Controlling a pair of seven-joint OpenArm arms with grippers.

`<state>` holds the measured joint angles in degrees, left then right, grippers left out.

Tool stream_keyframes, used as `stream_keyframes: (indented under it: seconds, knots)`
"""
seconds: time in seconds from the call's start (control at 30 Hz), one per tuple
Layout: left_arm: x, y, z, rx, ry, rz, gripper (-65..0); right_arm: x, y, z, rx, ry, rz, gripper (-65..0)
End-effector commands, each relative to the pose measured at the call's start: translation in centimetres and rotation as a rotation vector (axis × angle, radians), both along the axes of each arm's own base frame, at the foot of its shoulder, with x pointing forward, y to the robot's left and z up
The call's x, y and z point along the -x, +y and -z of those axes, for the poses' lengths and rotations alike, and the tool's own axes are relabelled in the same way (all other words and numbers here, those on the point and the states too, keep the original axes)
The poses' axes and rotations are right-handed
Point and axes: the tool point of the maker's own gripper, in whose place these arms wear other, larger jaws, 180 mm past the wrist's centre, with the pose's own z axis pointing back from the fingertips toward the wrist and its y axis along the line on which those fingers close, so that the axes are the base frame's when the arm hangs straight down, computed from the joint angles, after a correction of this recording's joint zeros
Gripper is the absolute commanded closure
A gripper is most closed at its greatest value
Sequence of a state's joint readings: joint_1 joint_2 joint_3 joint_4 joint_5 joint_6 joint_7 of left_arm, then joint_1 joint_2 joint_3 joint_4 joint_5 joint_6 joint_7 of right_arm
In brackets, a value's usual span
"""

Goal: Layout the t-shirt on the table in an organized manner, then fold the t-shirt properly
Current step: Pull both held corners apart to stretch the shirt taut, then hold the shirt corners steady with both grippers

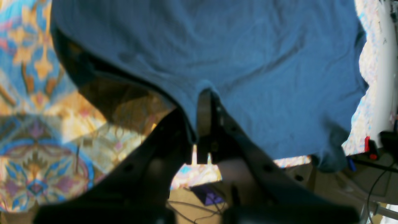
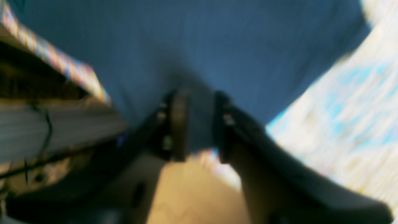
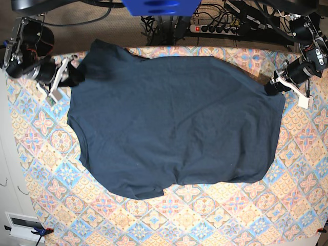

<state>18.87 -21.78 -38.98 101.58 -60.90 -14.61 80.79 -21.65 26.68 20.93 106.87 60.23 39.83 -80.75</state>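
Table (image 3: pixel 215 215): fills most of the base view, covered in pastel diamond-and-medallion cloth. Far edge runs along the top of that view.

T-shirt (image 3: pixel 174 123): dark navy, spread over the middle and far half of the table, mostly flat with light creases. One end reaches my right pincer at base-view left, the other reaches my left pincer at base-view right. A corner near the far left lies up against the table's far edge.

Behind the table, base view only: a blue part (image 3: pixel 160 6) top centre, a power strip (image 3: pixel 218 28) with cables (image 3: pixel 154 23) trailing around it. Lower left corner of that view: a white box (image 3: pixel 23 225) just off the table edge.

Left pincer (image 1: pixel 203 102): clenched on the t-shirt's edge. The left wrist view shows the cloth gathered between the jaws and hanging as a sheet that blocks most of the table beyond; patterned cloth visible only to the side. In the base view the same pincer (image 3: pixel 271 86) sits at the shirt's corner.

Right pincer (image 2: pixel 196 102): right wrist view is badly blurred. Jaws stand apart with navy cloth lying in the gap between them; cannot tell whether they grip it. Base view places it (image 3: pixel 72 77) at the shirt's opposite end, fingertips hidden against the fabric.
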Motion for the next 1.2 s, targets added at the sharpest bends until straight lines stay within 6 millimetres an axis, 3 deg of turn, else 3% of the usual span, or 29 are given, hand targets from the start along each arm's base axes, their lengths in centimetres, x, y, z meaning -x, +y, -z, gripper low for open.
stream_keyframes:
  seconds: [0.0,0.13,0.27,0.77,1.0,1.17]
  knots:
    - [-0.9,0.5,-1.3,-0.014,-0.046,0.003,0.0,-1.0,-0.2,-1.3,-0.008,-0.054,-0.005,-21.0]
    - [-1.0,1.1,-1.7,-0.038,-0.046,0.011,0.0,0.5,-0.7,0.2,-0.016,0.013,0.018,-26.3]
    - [-0.2,1.2,-1.3,-0.040,-0.024,0.012,0.0,2.5,-1.7,2.6,-0.037,0.113,0.066,-26.5]
    - [0.3,1.2,-0.9,-0.041,-0.008,0.012,0.0,6.3,-3.2,6.2,-0.079,0.280,0.160,-26.4]
    - [0.3,1.2,-0.9,-0.041,-0.008,0.012,0.0,5.7,-1.1,5.5,-0.204,0.248,0.180,-26.4]
    - [0.3,1.2,-0.9,-0.041,-0.006,0.011,0.0,5.6,-0.9,5.3,-0.224,0.240,0.184,-26.3]
